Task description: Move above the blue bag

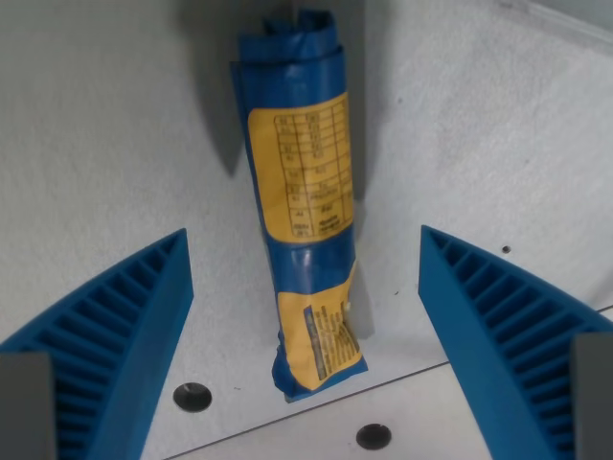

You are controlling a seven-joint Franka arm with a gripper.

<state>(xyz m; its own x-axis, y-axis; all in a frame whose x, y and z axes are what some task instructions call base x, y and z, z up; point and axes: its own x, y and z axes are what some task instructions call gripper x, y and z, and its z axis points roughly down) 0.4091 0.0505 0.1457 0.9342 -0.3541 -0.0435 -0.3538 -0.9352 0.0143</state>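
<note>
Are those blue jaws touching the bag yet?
Apart. The wrist view shows bare table on both sides of the bag, between it and each finger of the open gripper.

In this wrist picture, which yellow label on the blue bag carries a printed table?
The larger upper label on the blue bag shows a grid table; the smaller lower label has only dense text lines.

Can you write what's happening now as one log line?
gripper: open | blue bag: lying between fingers, untouched | surface: white table
</note>
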